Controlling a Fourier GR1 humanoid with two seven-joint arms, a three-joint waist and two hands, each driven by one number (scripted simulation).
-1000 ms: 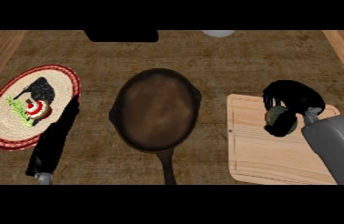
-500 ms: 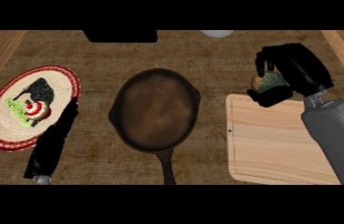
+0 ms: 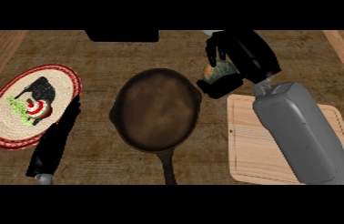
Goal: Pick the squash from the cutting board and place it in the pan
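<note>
Black right hand [image 3: 243, 54] is what I see curled round the squash [image 3: 220, 71], held above the counter [image 3: 101, 54] near its far edge, btwn the pan [image 3: 159, 110] and the cutting board [image 3: 259, 150]; squash is off the board, just beside pan's right rim. Left hand [image 3: 42, 89] lies over a woven plate [image 3: 62, 84] w/ food at the counter's left edge; can't tell its fingers.

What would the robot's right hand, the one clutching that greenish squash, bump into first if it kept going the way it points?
Probably the dark round pan. The right hand, curled round the greenish squash, points left toward the pan's rim; height is unclear.
</note>
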